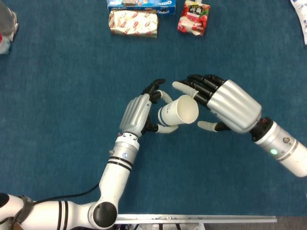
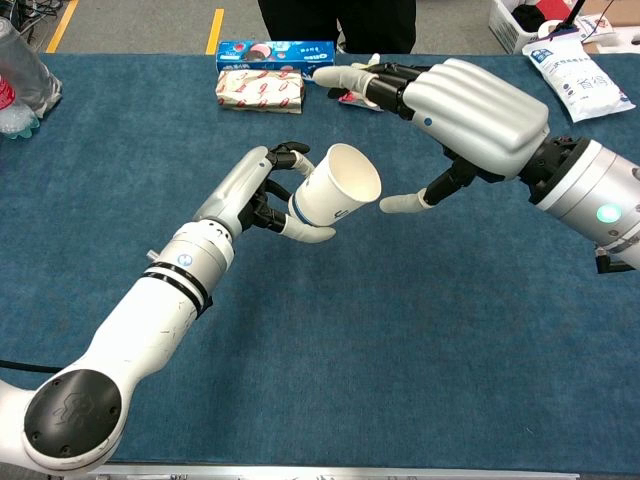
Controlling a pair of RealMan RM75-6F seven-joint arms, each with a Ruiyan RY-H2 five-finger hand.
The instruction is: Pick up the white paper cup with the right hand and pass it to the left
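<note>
The fingers (image 2: 290, 155) of my left hand (image 1: 139, 111) are curled around the base end of the white paper cup with a thin blue band (image 2: 335, 193), with my thumb pressing from underneath, so this hand carries the cup alone, in the air above the blue cloth table (image 1: 57, 96). The fingers (image 1: 204, 85) of my right hand (image 2: 470, 115) are spread apart and hold nothing; in the chest view there is a clear gap between my right thumb and the rim of the cup, and in the head view my right fingers lie just beside the rim, so I cannot tell from there whether one touches it. I judge that the passing itself is done: the cup sits in the left hand and the right has released it. What is left, I think, is only to take the right hand away. The cup lies tilted, nearly on its side, its open mouth turned toward my right hand. Its wall looks round and not crushed, and it seems empty inside.
</note>
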